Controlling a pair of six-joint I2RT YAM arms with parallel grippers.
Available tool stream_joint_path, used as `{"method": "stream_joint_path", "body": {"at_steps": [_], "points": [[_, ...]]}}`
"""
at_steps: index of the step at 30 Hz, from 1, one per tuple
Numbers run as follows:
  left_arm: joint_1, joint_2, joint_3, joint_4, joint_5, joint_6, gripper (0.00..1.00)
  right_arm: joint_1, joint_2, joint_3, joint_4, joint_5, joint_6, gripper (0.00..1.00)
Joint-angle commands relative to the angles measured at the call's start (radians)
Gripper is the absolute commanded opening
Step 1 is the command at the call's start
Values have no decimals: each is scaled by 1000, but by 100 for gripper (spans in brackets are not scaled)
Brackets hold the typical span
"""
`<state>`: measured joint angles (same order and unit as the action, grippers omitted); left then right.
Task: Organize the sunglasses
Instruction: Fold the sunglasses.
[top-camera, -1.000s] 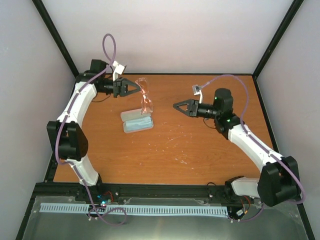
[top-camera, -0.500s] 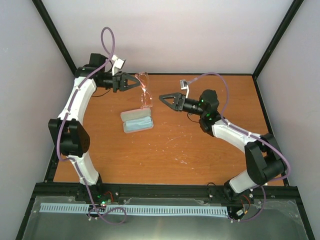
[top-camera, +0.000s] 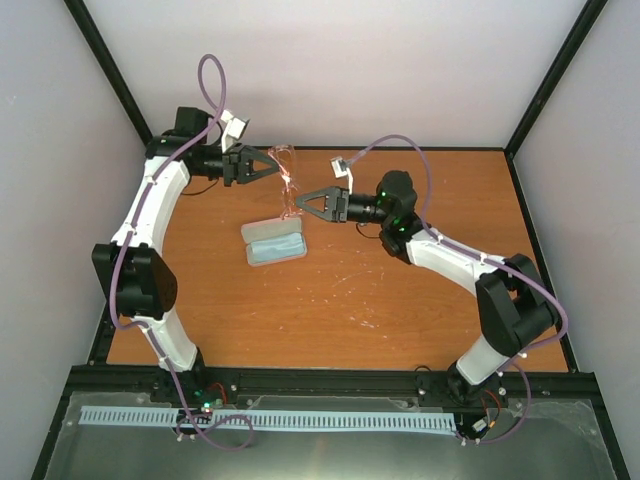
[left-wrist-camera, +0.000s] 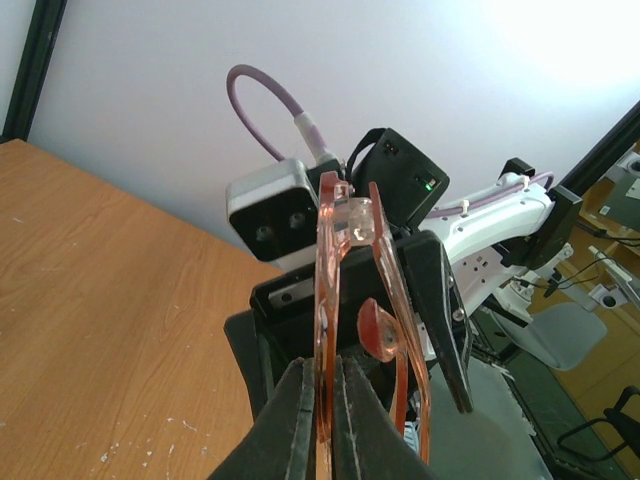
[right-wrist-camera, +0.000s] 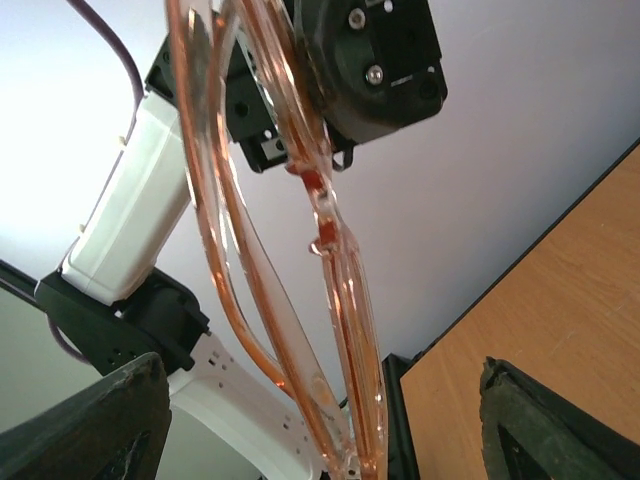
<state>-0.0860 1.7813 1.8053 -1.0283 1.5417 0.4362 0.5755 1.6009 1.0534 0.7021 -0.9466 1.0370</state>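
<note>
The sunglasses (top-camera: 288, 180), thin translucent orange-pink, hang in the air above the far middle of the table. My left gripper (top-camera: 271, 168) is shut on one edge of their frame; in the left wrist view the pads pinch the frame (left-wrist-camera: 330, 260) at the gripper (left-wrist-camera: 322, 400). My right gripper (top-camera: 301, 205) is open, and its tips reach the lower end of the glasses from the right. In the right wrist view the glasses (right-wrist-camera: 340, 290) hang between its spread fingers (right-wrist-camera: 100, 420), untouched. The open pale grey case (top-camera: 274, 243) with pale blue lining lies on the table below.
The wooden table (top-camera: 400, 290) is enclosed by black frame posts and pale walls. The case lies left of centre, under both grippers. The right arm stretches across the table's middle from the near right.
My right gripper has swung left across the table, still open, until its tips reach the sunglasses. My left gripper has kept hold of the glasses and shifted only slightly.
</note>
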Motion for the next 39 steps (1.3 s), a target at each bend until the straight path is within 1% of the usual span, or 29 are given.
{"method": "stream_joint_path", "body": {"at_steps": [1,10,13,15,17,19,20,27,28,29,30,31,34,36,39], "points": [[-3,-31,1,17,409,-11,1,26,38,23,79,-29,29,82],[-4,-33,-6,19,409,-12,1,48,83,83,79,-36,33,80],[-3,-31,-10,21,409,-9,1,53,93,103,55,-40,23,78],[-3,-31,-12,21,410,-9,1,56,97,118,17,-44,2,68],[-4,-31,-11,21,410,-9,1,58,102,128,-11,-46,-10,49],[-4,-31,-8,21,409,-9,1,58,106,131,-27,-47,-14,35],[-4,-31,-8,22,409,-10,1,59,107,130,-29,-47,-15,33],[-4,-31,-7,23,409,-13,1,59,100,134,-72,-43,-38,31],[-4,-28,-6,24,410,-12,1,58,97,133,-76,-43,-44,31],[-4,-29,-6,24,410,-12,1,58,96,130,-70,-44,-39,38],[-4,-29,-6,24,410,-13,1,58,92,125,-63,-43,-35,58],[-4,-29,-6,25,409,-14,1,58,86,119,-59,-40,-33,67],[-4,-31,-4,29,409,-18,1,49,51,83,-51,-26,-27,76],[-3,-32,-3,30,409,-20,1,41,18,47,-50,-16,-27,80],[-3,-30,-1,31,410,-21,1,28,-29,-14,-57,-3,-30,80]]}}
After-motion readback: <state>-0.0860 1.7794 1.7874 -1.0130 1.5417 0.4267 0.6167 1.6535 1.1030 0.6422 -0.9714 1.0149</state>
